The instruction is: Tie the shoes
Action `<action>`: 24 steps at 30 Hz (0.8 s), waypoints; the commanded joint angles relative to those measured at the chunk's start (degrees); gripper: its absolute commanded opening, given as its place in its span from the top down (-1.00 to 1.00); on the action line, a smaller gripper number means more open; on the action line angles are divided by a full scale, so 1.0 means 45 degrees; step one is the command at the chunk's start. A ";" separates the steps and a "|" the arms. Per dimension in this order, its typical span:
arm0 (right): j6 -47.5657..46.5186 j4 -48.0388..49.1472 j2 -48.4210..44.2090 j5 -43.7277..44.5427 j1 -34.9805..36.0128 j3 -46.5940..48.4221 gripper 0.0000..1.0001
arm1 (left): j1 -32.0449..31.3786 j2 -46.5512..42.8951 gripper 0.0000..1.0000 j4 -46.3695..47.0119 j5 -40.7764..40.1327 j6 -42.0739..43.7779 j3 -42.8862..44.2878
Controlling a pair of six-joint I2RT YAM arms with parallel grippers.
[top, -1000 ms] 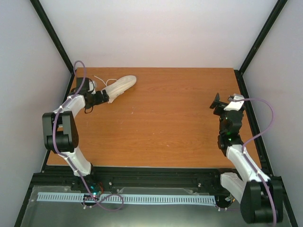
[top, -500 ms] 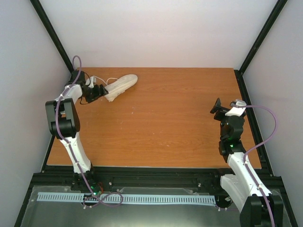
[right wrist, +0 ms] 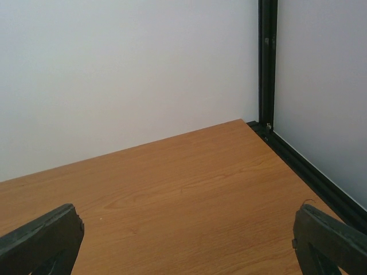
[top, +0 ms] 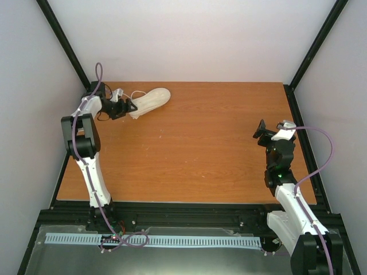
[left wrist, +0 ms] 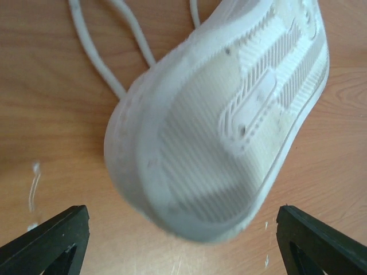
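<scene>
Currently, one cream sneaker (top: 150,101) lies at the far left of the wooden table (top: 206,149), near the back edge, its long axis running diag. from the left arm toward centre-back. In the left wrist view the pale ribbed sole (left wrist: 229,132) is turned toward the camera, so the shoe appears tipped on its side. How the upper rests on the wood cannot be told. Thin white laces (left wrist: 94,54) trail loose on the table beyond the shoe, untied. At the shoe's rounded near end sits the left gripper (top: 131,106), just beside it, w/ the arm stretched along the table's left edge. Its fingers (left wrist: 54,238) are spread wide, one at each lower corner of the wrist view, the shoe's end between and ahead of them. Bare wood shows betw. each finger and the sole: no contact, nothing pinched. Whether that near end is heel or toe cannot be told from these views. Over the right side of the table hangs the right gripper (top: 261,130), well apart from the sneaker. Its fingers (right wrist: 40,238) are likewise spread wide, gripping nothing. That wrist view looks toward the far right corner, where a black frame post (right wrist: 266,63) meets white wall panels (right wrist: 126,74). Small pale scuff marks (left wrist: 34,189) show on the wood near one left finger.
</scene>
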 commanded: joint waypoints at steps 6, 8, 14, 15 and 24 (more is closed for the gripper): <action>0.0005 0.0306 0.0197 -0.0414 -0.0045 -0.0049 -1.00 | -0.0011 0.2770 -0.80 -0.1697 0.1060 0.0427 0.3928; 0.0005 0.0319 0.0255 -0.0441 -0.0041 -0.0033 -1.00 | -0.0024 0.3280 -0.78 -0.2080 0.1228 0.0317 0.4593; 0.0029 0.0297 0.0307 -0.0292 -0.0035 -0.0023 -1.00 | -0.0014 0.4136 -0.53 -0.2674 0.1765 0.0039 0.5574; 0.0020 0.0288 0.0315 -0.0265 -0.0034 -0.0027 -1.00 | -0.0008 0.4180 -0.51 -0.2752 0.1818 0.0037 0.5661; 0.0064 0.0161 0.0181 -0.0062 -0.0031 -0.0026 -1.00 | 0.0198 0.2238 0.12 -0.0926 0.2955 -0.1136 0.3818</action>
